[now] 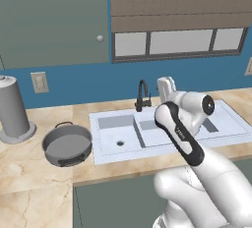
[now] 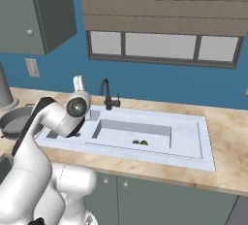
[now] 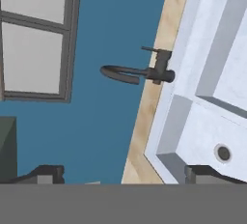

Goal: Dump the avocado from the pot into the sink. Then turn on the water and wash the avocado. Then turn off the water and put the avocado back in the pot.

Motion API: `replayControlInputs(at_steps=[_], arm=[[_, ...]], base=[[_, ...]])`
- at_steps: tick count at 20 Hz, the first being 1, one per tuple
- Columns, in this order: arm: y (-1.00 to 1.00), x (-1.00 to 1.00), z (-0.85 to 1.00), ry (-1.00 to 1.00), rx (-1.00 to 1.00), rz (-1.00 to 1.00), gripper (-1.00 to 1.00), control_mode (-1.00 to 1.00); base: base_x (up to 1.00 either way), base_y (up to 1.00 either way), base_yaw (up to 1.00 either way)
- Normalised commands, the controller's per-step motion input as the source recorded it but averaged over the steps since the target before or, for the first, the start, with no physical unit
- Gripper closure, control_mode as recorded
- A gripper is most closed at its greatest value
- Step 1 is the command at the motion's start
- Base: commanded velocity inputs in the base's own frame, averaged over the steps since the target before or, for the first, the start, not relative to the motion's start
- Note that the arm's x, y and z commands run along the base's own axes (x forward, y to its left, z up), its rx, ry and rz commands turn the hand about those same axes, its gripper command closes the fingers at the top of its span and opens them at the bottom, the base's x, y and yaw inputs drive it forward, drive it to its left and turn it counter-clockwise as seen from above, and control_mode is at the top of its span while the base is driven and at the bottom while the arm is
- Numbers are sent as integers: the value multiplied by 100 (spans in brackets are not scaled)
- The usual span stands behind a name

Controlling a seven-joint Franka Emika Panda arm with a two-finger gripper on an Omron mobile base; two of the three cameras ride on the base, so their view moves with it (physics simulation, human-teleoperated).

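So the arm (image 1: 197, 138) is up front, rising over the counter (image 1: 29, 173) edge and bending toward the sink (image 1: 226, 119), with the hand lifted near the back wall. In the hand view the two dark fingers (image 3: 48, 174) sit far apart at the bottom corners — spread about as wide as they go, nothing between them, not holding anything. Past the counter edge, the pot (image 1: 67, 145) sits on the counter just left of the sink, grey, shallow, with its thin loop handles showing, and its inside looks bare from the left base view. The avocado (image 2: 144, 142) is in the sink — a small dark-green lump lying on the floor of the right basin, right beside the drain, as seen from the right base view. The black curved faucet (image 1: 142, 96) stands at the back rim of the sink, between the two basins; the hand view catches it sideways against the blue wall. Further left a tall grey cylinder (image 1: 12, 109) on a round base stands by the wall, and behind it all there's a window (image 2: 160, 47) with a blind above it.
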Motion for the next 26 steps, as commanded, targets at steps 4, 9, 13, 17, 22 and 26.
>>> replayControlInputs(at_steps=[4, 9, 13, 17, 22, 26], arm=[[-59, 10, 19, 3, 11, 0, -100, -100], [-58, 1, 7, 7, 7, 0, -100, -100], [-46, 0, 0, 16, 7, 0, -100, -100], [-10, 23, -3, 20, 9, 0, -100, -100], [0, 40, -10, 11, 2, 2, -100, -100], [0, 32, -11, 16, 0, 4, -100, -100]], base=[[0, 0, 0], [0, 0, 0], [0, 0, 0], [0, 0, 0], [0, 0, 0], [0, 0, 0]])
